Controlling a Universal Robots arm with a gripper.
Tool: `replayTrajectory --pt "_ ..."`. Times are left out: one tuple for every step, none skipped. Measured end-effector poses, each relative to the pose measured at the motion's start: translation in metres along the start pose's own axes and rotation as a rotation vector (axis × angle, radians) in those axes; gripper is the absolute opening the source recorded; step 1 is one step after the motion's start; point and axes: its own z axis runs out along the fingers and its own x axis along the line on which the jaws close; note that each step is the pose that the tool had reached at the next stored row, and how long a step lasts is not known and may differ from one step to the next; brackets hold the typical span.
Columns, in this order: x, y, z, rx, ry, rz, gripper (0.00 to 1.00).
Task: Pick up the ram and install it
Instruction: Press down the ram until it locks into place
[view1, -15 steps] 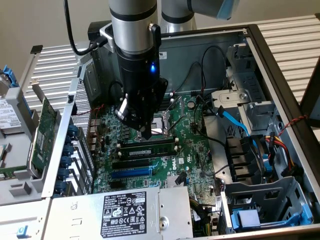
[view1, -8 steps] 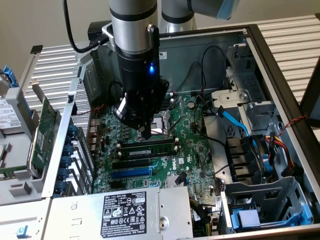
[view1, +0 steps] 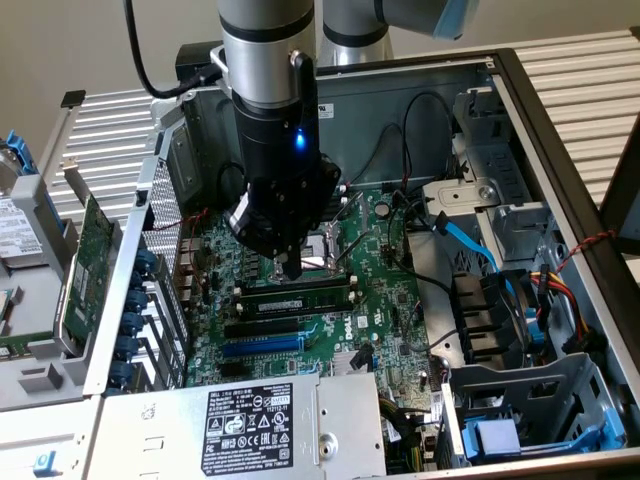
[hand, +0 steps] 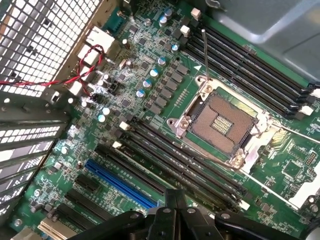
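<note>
In the exterior view, a robot arm reaches down into an open computer case (view1: 560, 140), its gripper (view1: 288, 268) poised just above the motherboard (view1: 390, 300) with its fingers drawn together and nothing between them. Directly beneath the fingertips lies the ram (view1: 300, 300), a long narrow stick seated lengthwise in one of the memory slots (view1: 290, 312) just beside the processor socket (view1: 315, 250). A blue expansion slot (view1: 262, 345) runs parallel below it, and a power supply (view1: 250, 425) with a black label fills the case's near edge. A green expansion card (view1: 88, 262) stands outside the case at the exterior view's left, and a blue cable (view1: 462, 238) trails across the drive cage at the exterior view's right. In the wrist view, the closed gripper (hand: 172, 200) shows as dark metal above the board, with the open processor socket (hand: 222, 120), rows of black memory slots (hand: 185, 160) and the blue expansion slot (hand: 120, 182) spread before it.
</note>
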Motion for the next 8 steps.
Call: replayTrajectory --pt "0.0 0.0 0.0 0.0002 0.0005 0.011 0.11" --pt "0.0 0.0 0.0 0.0006 0.0011 0.022 0.11" --pt "0.0 0.0 0.0 0.0009 0.0016 0.032 0.11" --pt "0.0 0.0 0.0 0.0012 0.0021 0.043 0.11" --pt "0.0 0.0 0.0 0.0014 0.0025 0.054 0.11" --pt "0.0 0.0 0.0 0.0016 0.003 0.066 0.11" --pt "0.0 0.0 0.0 0.0019 0.0034 0.077 0.11" --pt "0.0 0.0 0.0 0.0023 0.0039 0.088 0.11"
